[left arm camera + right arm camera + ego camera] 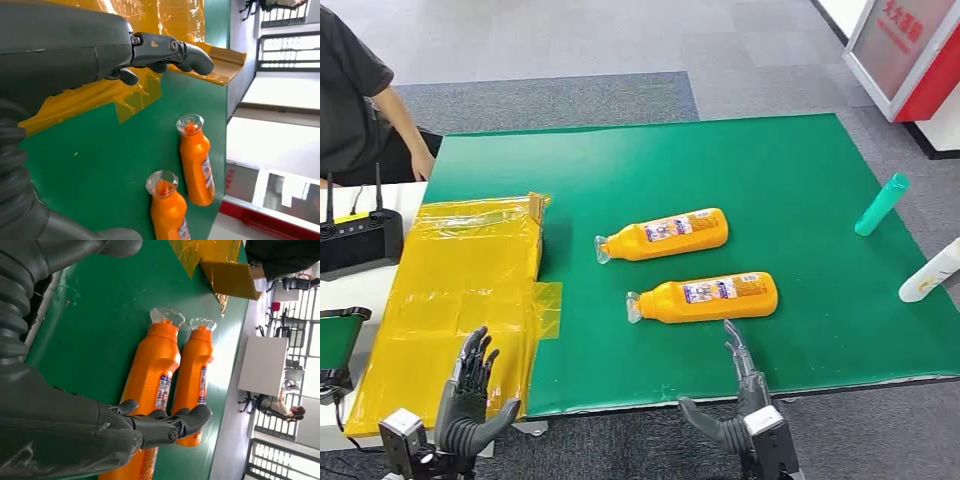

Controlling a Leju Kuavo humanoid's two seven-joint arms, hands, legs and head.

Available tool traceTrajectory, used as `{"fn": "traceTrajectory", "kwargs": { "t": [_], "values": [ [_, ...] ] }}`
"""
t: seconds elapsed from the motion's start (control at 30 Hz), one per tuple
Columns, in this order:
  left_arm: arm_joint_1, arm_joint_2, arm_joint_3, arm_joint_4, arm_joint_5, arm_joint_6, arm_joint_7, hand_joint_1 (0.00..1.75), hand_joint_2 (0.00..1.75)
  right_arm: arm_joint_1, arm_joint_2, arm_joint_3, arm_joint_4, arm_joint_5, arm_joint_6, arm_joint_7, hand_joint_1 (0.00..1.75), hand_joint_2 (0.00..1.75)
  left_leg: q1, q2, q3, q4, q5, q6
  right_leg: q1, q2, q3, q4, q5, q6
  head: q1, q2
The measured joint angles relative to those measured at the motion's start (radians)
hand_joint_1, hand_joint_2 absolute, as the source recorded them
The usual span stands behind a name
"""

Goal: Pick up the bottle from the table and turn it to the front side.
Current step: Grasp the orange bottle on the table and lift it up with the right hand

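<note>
While both robot hands, left robot hand (pixel 471 385) and right robot hand (pixel 739 395), hover open and empty, the near orange bottle (pixel 709 297) lies sideways on the green counter (pixel 803 180), looking smooth, rigid, likely slippery — grip mid-body.

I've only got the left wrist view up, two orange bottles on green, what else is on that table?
Observer: A teal bottle and a white bottle stand at the green mat's far right edge.
Operator: Where's the right hand?
Observer: The right hand hovers open at the mat's near edge, just short of the nearer orange bottle.
Operator: Anyone close by?
Observer: A person sits at the far left corner, one hand resting beside the mat.
</note>
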Motion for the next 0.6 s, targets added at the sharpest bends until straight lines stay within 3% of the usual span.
{"fn": "traceTrajectory", "kwargs": {
  "t": [0.27,0.6],
  "values": [
    [-0.002,0.000,0.001,0.010,-0.024,0.023,0.009,0.00,1.75,-0.001,-0.004,0.000,-0.002,0.064,-0.057,0.013,0.00,1.75,0.000,0.000,0.000,0.000,0.000,0.000,0.000,0.000,0.000,0.000,0.000,0.000,0.000,0.000],
    [-0.030,-0.001,0.025,0.047,-0.012,0.052,0.037,0.00,1.75,-0.016,-0.057,-0.066,-0.105,0.292,-0.075,0.141,0.00,1.75,0.000,0.000,0.000,0.000,0.000,0.000,0.000,0.000,0.000,0.000,0.000,0.000,0.000,0.000]
  ]
}}
